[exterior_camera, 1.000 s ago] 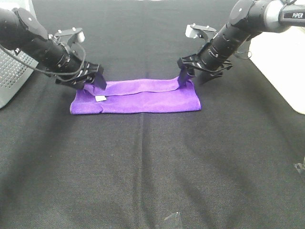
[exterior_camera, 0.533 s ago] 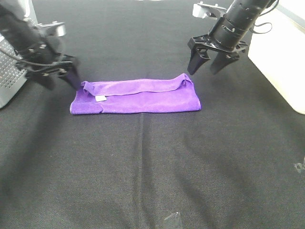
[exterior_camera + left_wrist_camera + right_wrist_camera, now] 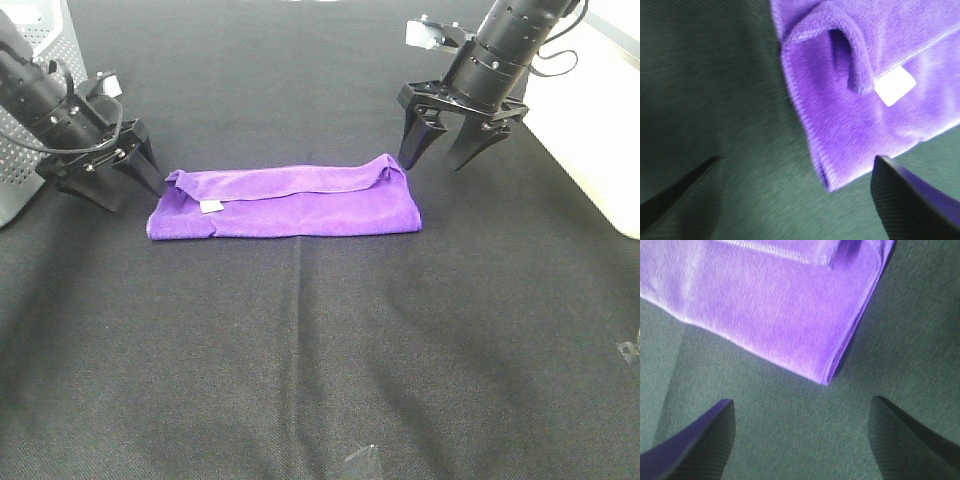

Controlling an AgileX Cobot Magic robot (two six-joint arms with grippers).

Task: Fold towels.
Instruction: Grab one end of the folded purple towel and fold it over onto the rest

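Note:
The purple towel [image 3: 285,203] lies folded into a long strip on the black table, with a small white tag [image 3: 210,206] near its left end. The tag also shows in the left wrist view [image 3: 895,86], and the towel's right corner shows in the right wrist view [image 3: 765,305]. My left gripper [image 3: 132,175] is open and empty just left of the towel's left end. My right gripper [image 3: 438,150] is open and empty just above and behind the towel's right end. Neither gripper touches the towel.
A grey perforated box [image 3: 25,150] stands at the far left behind the left arm. A white surface [image 3: 590,130] borders the table on the right. The black cloth [image 3: 320,350] covers the table in front of the towel.
Both grippers have let go of the towel's far edge and opened. The left arm has drawn back to the left; the right arm has lifted and drawn back. The towel's back corners are still puckered.

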